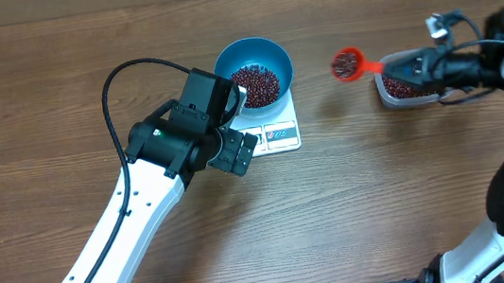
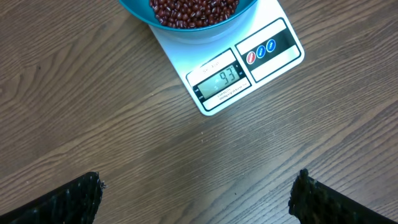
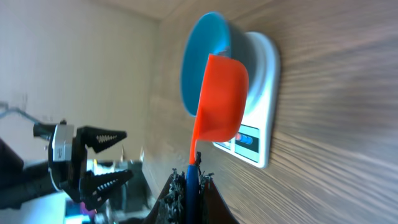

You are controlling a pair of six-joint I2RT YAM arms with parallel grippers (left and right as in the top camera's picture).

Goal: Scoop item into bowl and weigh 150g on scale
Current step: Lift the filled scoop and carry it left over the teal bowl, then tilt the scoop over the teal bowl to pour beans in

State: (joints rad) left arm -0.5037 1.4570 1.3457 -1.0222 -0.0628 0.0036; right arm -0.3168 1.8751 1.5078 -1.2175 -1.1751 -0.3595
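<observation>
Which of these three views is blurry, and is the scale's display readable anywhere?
Right wrist view: soft, with the bowl rim and orange scoop smeared and the background washed out. Left wrist view: sharp, the scale display reads 93, no glare. Overhead view: evenly lit, soft shadows, display too small to read.

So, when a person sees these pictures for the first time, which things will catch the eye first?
The blue bowl of dark beans stands on the white scale near the table's middle, and the display reads 93. To its right, the right tool holds a red scoop full of beans above the table, between the bowl and the clear tub.
</observation>
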